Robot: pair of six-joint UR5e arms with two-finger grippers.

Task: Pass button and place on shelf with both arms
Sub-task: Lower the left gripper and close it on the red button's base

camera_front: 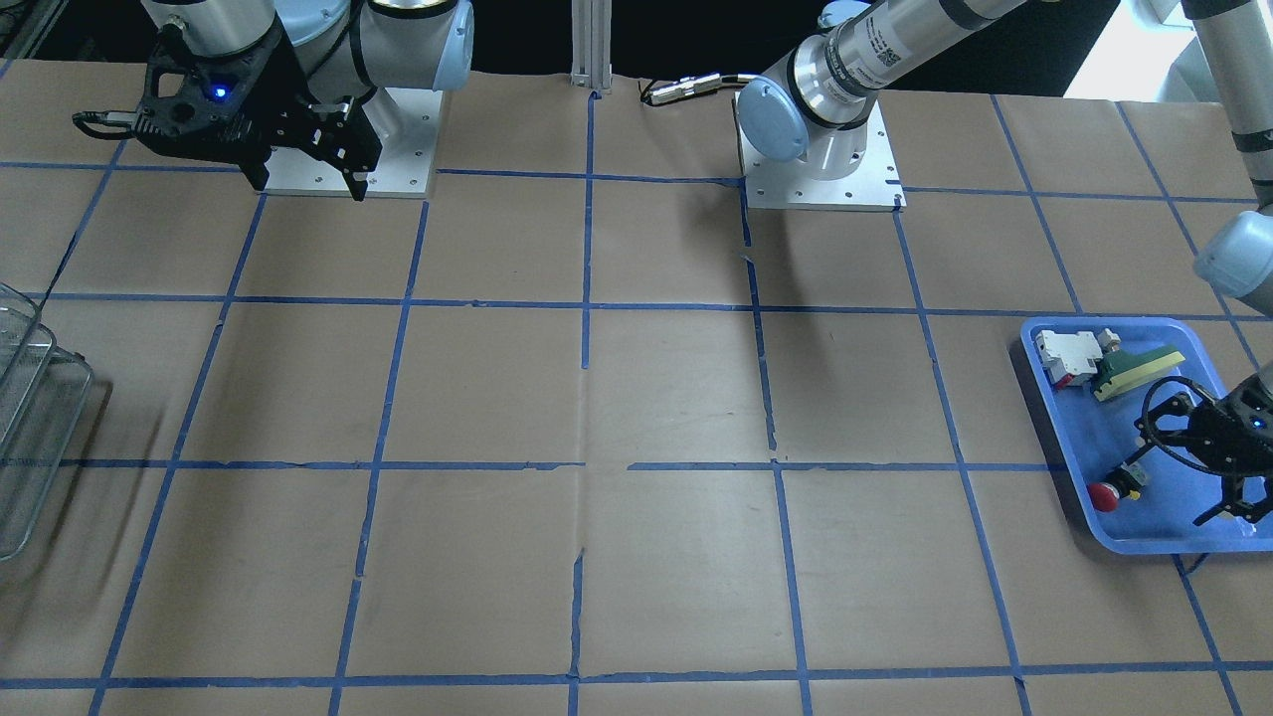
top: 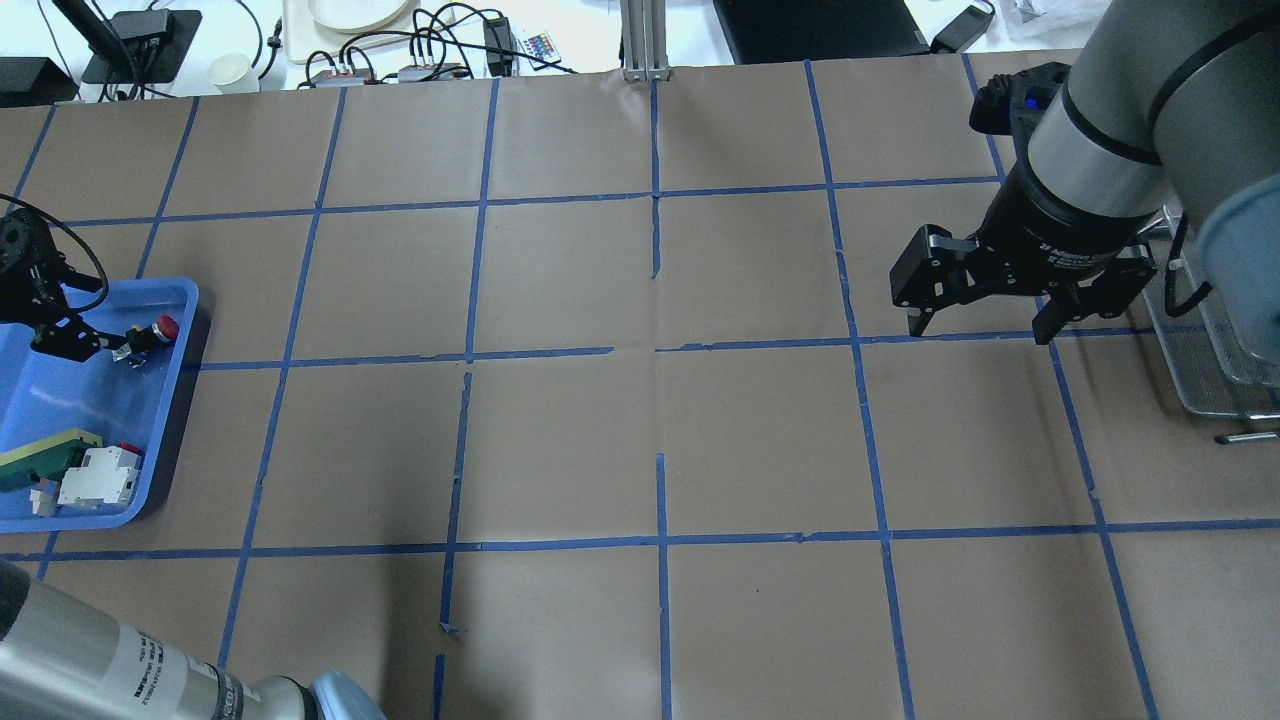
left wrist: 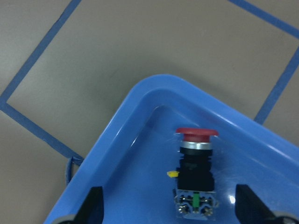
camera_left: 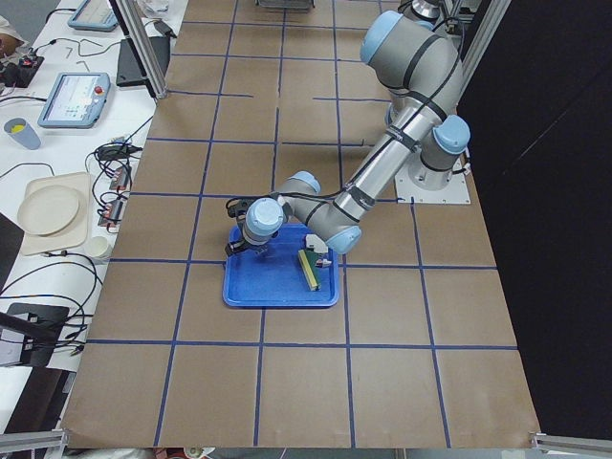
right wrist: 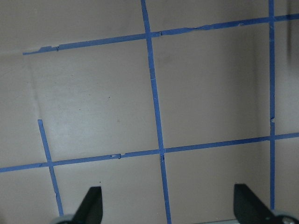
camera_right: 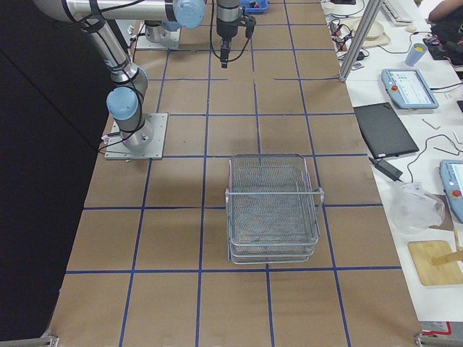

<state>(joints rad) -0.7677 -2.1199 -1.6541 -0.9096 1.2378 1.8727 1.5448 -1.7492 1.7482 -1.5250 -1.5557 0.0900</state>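
Observation:
The button [left wrist: 196, 172] lies on its side in a corner of the blue tray [left wrist: 140, 107], red cap toward the rim. It also shows in the front view [camera_front: 1114, 487] and overhead [top: 152, 333]. My left gripper [camera_front: 1174, 489] is open and low over the tray, with the button's end block between its fingertips [left wrist: 93, 205] in the wrist view. My right gripper [top: 980, 330] is open and empty, held above the paper beside the shelf [top: 1210, 350]. The wire-mesh shelf also shows in the right side view [camera_right: 273, 210] and at the front view's left edge [camera_front: 30, 418].
A white-and-red blocky part [camera_front: 1066, 356] and a green-and-yellow wedge [camera_front: 1139, 370] lie at the tray's other end. Brown paper with a blue tape grid covers the table [top: 660, 420]. The arm bases [camera_front: 820, 169] stand at the robot's edge.

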